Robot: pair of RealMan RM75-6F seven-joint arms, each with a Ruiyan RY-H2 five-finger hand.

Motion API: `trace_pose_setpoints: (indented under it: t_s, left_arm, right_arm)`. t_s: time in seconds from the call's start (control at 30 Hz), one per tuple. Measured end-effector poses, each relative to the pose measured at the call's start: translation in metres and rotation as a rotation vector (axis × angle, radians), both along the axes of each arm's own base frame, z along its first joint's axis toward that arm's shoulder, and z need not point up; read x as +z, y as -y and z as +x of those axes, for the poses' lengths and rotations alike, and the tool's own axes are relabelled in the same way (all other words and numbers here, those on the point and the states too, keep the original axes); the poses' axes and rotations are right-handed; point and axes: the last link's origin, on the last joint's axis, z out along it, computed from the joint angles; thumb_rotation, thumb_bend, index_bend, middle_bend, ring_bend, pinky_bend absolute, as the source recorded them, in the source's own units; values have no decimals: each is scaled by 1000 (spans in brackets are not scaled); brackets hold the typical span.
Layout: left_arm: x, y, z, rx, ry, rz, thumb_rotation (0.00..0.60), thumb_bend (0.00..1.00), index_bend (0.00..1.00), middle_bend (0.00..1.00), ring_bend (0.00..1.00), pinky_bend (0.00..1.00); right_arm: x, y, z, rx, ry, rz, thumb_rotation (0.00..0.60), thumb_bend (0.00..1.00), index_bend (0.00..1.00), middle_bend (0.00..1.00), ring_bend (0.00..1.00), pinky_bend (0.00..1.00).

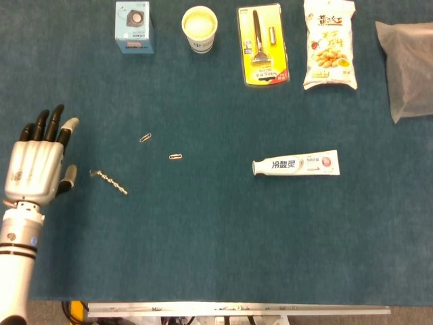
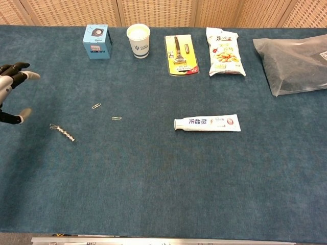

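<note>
**Left hand spread beside a loose hairpin, far left of the table**

The left hand (image 1: 34, 162) is seen at the far left, palm down, fingers extended and apart, thumb out to the side; nothing is held in it. In the chest view only the fingertips and thumb of the left hand (image 2: 11, 87) are caught at the frame edge, likewise spread.

A small beaded metal hairpin is noted lying flat on the blue table cover (image 1: 216, 237), just beside the thumb side of the hand and apart from it. It lies slantwise, one end nearer the hand. In the chest view the hairpin appears slightly blurred.

Two paper clips are recorded further toward the middle: the first paper clip (image 1: 145, 137) beyond the hairpin, the second paper clip (image 1: 175, 157) a little nearer the centre.

A toothpaste tube (image 1: 295, 164) lies lengthwise right of centre, cap pointing left.

Along the far edge, left to right: a small blue box (image 1: 133, 27), a paper cup (image 1: 199, 28) standing upright, a yellow blister pack (image 1: 263, 45) with a razor-like tool, a snack bag (image 1: 329, 45), and a grey plastic bag (image 1: 408, 68) at the right edge.

The right hand is not seen in either view.
</note>
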Motion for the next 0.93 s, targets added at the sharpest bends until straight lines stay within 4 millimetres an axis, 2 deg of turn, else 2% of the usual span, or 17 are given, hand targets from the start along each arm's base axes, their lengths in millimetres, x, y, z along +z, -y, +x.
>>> trace_pose_setpoints:
  t_s: [0.37, 0.63, 0.8, 0.93]
  left_arm:
    - [32, 22, 16, -130, 104, 77, 600, 374, 317, 48, 0, 154]
    - [45, 48, 16, -207, 173, 39, 600, 374, 348, 51, 0, 154]
    - [56, 47, 9, -192, 178, 54, 600, 375, 356, 54, 0, 154]
    - [56, 43, 1, -167, 168, 54, 600, 375, 367, 59, 0, 154]
  right_arm:
    - [-12, 8, -5, -45, -38, 15, 600, 330, 248, 168, 137, 326]
    - [-20, 12, -7, -59, -65, 32, 600, 329, 248, 168, 137, 326]
    - [-22, 13, -6, -54, -74, 38, 600, 329, 248, 168, 137, 326]
    - [-25, 15, -5, -49, -73, 50, 600, 329, 248, 168, 137, 326]
